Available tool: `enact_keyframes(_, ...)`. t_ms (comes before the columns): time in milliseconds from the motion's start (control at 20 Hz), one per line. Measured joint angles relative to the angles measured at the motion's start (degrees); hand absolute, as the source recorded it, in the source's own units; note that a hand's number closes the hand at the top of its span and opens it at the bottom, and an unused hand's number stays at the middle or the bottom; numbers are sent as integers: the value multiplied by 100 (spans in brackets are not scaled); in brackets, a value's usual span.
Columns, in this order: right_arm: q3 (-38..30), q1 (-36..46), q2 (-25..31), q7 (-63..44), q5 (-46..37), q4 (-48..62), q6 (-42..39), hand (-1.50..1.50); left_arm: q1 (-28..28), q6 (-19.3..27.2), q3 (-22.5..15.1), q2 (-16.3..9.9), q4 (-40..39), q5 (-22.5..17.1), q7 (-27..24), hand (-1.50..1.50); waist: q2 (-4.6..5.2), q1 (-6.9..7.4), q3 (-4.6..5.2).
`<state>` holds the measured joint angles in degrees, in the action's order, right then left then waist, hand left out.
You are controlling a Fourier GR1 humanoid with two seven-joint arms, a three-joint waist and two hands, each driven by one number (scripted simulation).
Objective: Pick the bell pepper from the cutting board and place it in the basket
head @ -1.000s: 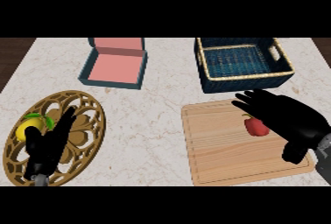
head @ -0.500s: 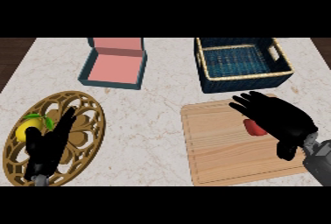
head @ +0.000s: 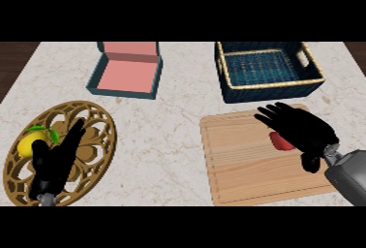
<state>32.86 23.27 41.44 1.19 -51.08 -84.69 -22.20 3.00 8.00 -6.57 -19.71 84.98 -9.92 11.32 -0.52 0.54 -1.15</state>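
A: What changed?

B: The right hand [head: 300,130] has come down over the red pepper [head: 280,141] on the cutting board [head: 247,164]. Its fingers are spread, not holding it yet.

A: And next?

B: Probably grab it, then go to the basket [head: 268,89]. The left hand [head: 55,162] rests open over the plate [head: 97,116].

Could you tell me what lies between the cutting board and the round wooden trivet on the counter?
In the head view, only bare marble counter lies between the cutting board and the trivet.
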Motion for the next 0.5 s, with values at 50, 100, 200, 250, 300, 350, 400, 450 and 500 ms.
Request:
enact_keyframes(50, 1, -3, -26, 25, -26, 34, 12, -150, 1, -17, 20, -9, 15, -18, 55, 0, -2, -5, 2)
enact_keyframes(100, 26, 7, -112, 15, -78, 92, 50, -150, 11, -88, 54, -41, 22, -61, 53, 0, -2, 0, 5)
enact_keyframes(200, 21, 1, -168, 98, -138, 249, 128, -150, 25, -103, 76, -45, 49, -56, 76, 0, 1, 2, 10)
enact_keyframes(250, -12, 23, -188, 156, -142, 318, 165, -150, 29, -132, 98, -43, 52, -82, 83, 0, 2, 1, 9)
enact_keyframes(300, -12, 19, -228, 154, -171, 340, 178, -150, 45, -194, 135, -76, 66, -126, 97, 0, 1, -2, 14)
enact_keyframes(350, -27, 45, -270, 176, -192, 421, 210, -150, 51, -135, 105, -17, 56, -51, 26, 0, 2, 0, 10)
enact_keyframes(400, -38, 76, -299, 211, -218, 510, 232, -150, 50, -114, 101, 5, 48, -19, 10, 0, 1, 2, 7)
enact_keyframes(450, -67, 141, -329, 228, -233, 585, 221, 150, 59, -138, 116, -5, 49, -17, -13, 0, 3, 8, 7)
enact_keyframes(500, -48, 148, -347, 286, -290, 670, 281, 150, 55, -146, 118, 3, 47, -12, -1, 0, 1, 9, 7)
